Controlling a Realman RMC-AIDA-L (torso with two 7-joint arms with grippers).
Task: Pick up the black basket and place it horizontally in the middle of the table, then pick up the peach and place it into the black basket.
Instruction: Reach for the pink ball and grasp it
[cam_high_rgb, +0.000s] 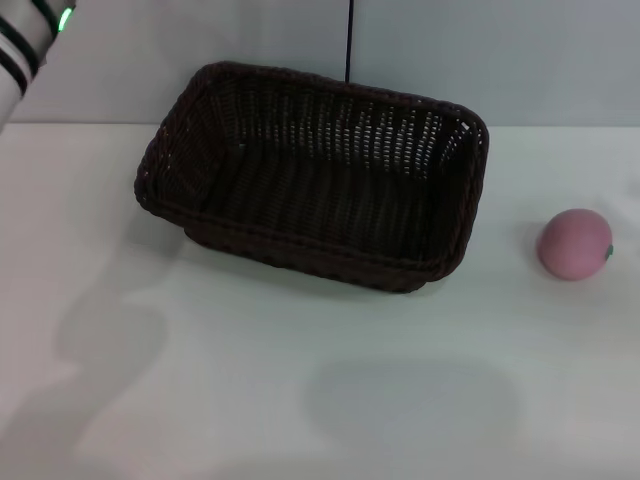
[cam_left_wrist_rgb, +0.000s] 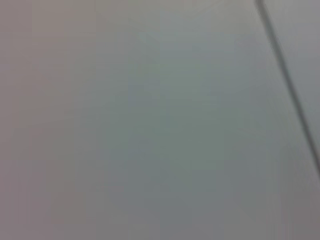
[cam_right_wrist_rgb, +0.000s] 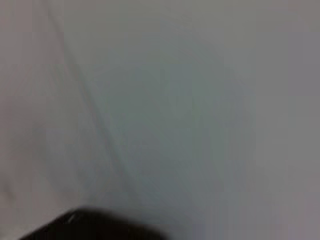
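Note:
The black basket (cam_high_rgb: 315, 172) lies on the white table (cam_high_rgb: 300, 380) at the middle back, its long side running left to right, slightly tilted, and it holds nothing. The peach (cam_high_rgb: 574, 243) rests on the table to the basket's right, apart from it. Only part of my left arm (cam_high_rgb: 25, 45) shows at the top left corner of the head view; its gripper is out of view. My right gripper is out of view. The left wrist view shows a plain grey surface crossed by a dark slanting line. The right wrist view shows a grey surface and a dark blurred shape (cam_right_wrist_rgb: 95, 227) at one edge.
A grey wall (cam_high_rgb: 480, 50) stands behind the table, with a thin dark vertical line (cam_high_rgb: 350, 40) above the basket. Soft shadows lie on the table in front of the basket.

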